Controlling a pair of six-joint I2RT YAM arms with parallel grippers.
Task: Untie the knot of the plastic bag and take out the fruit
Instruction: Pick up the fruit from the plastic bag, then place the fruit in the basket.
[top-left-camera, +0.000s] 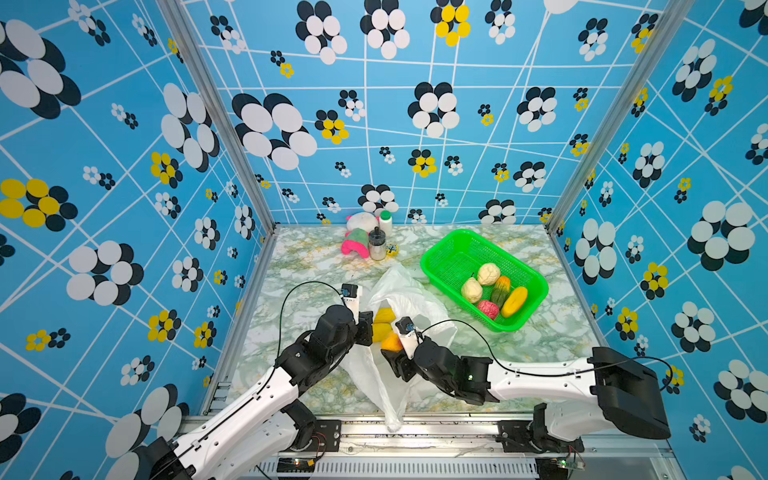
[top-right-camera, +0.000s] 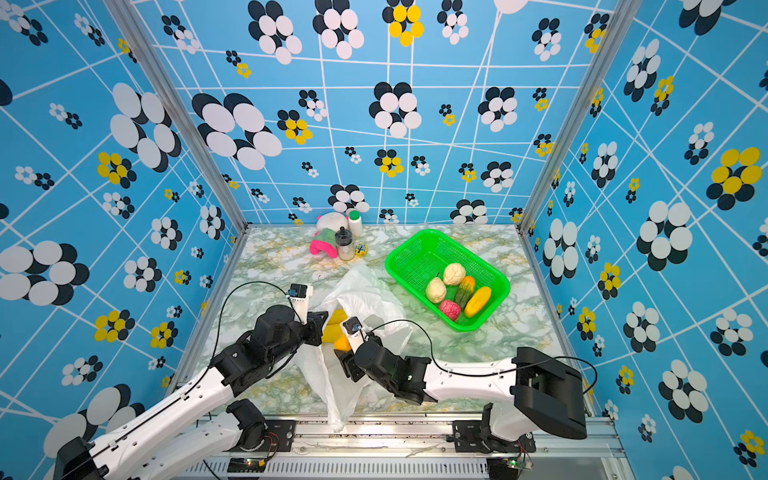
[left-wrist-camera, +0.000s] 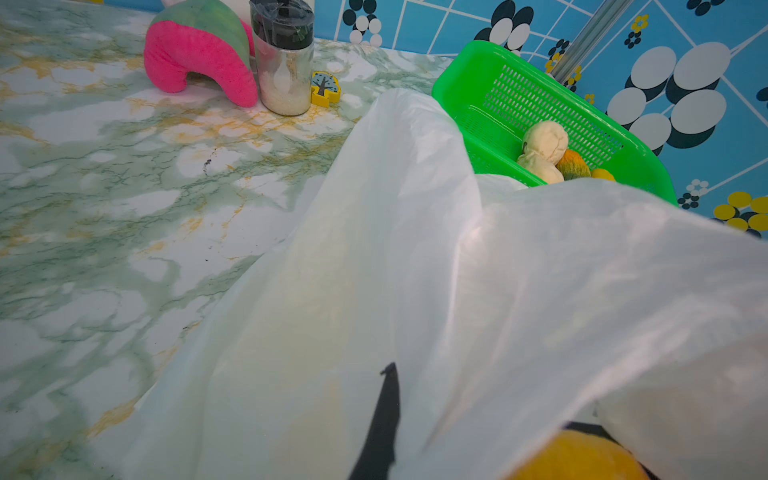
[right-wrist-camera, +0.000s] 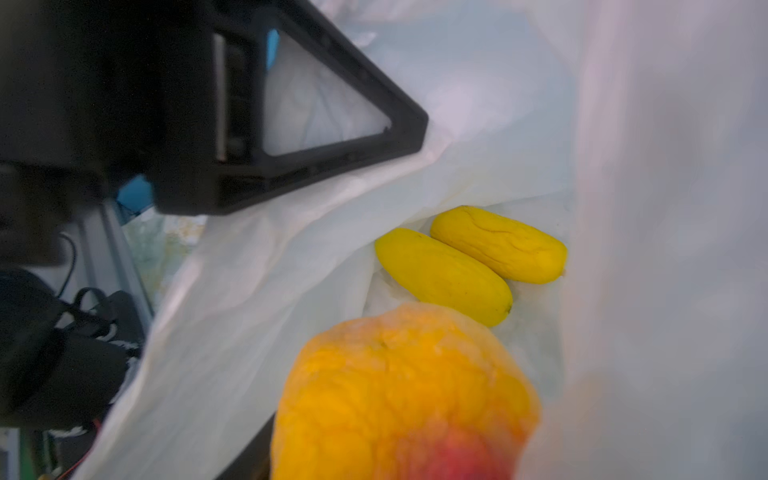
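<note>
While your left hand (top-left-camera: 365, 326), jaws closed, pinches the rim of the plastic bag (top-left-camera: 399, 291), your right hand (top-left-camera: 392, 356) grips the orange-yellow peach (right-wrist-camera: 399, 395) in its mouth beside two yellow mangoes (right-wrist-camera: 442, 276) inside the bag.

The plastic bag (top-left-camera: 399, 291) lies open in the middle of the marbled table (top-left-camera: 307, 266). The left gripper (top-left-camera: 366, 328) is closed on the bag's left rim. The right gripper (top-left-camera: 390, 352) reaches in from the right, its jaws around an orange-yellow peach (top-left-camera: 391, 341). Two yellow fruits (top-left-camera: 383, 322) lie just beyond it. Farther right, a green basket (top-left-camera: 441, 247) holds five fruits (top-left-camera: 494, 291).
</note>
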